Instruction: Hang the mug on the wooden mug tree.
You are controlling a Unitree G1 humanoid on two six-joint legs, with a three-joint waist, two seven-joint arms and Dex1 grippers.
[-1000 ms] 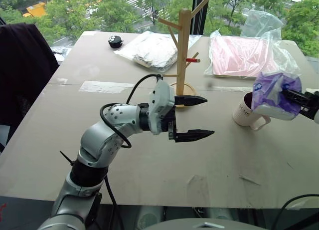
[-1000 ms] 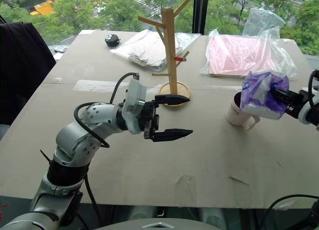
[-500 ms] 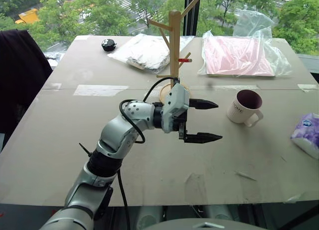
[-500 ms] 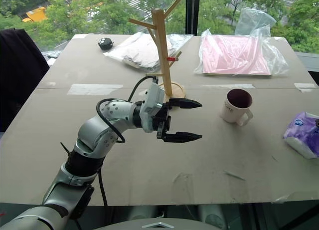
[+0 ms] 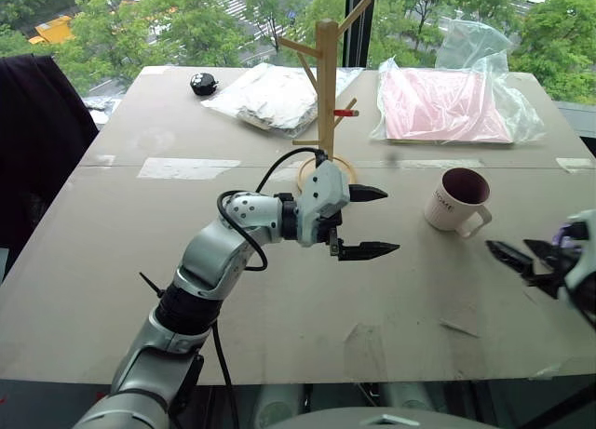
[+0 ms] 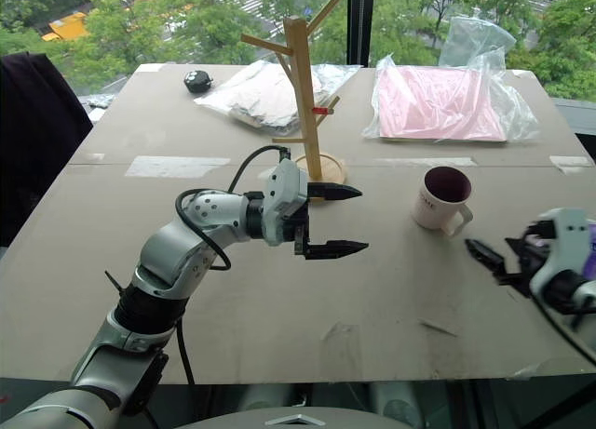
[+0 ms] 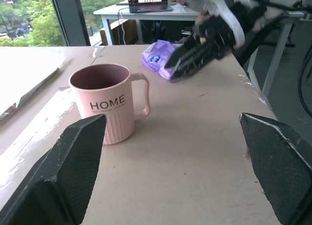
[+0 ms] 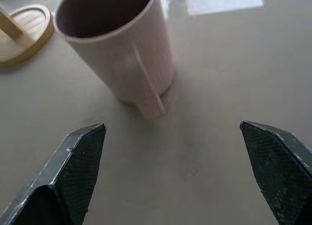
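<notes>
From the head camera I saw the mug [image 5: 456, 198] upright on the table [image 5: 121, 261], right of the wooden mug tree [image 5: 328, 94], between my wide-open left gripper [image 5: 371, 222] and right gripper [image 5: 518, 260]. In each wrist view it stood ahead of spread fingers, untouched.

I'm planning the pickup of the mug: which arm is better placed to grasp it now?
Probably the right. The right gripper is open, close to the mug and aimed at its handle side. The left gripper, also open, hovers nearer the wooden mug tree, farther from the mug.
</notes>
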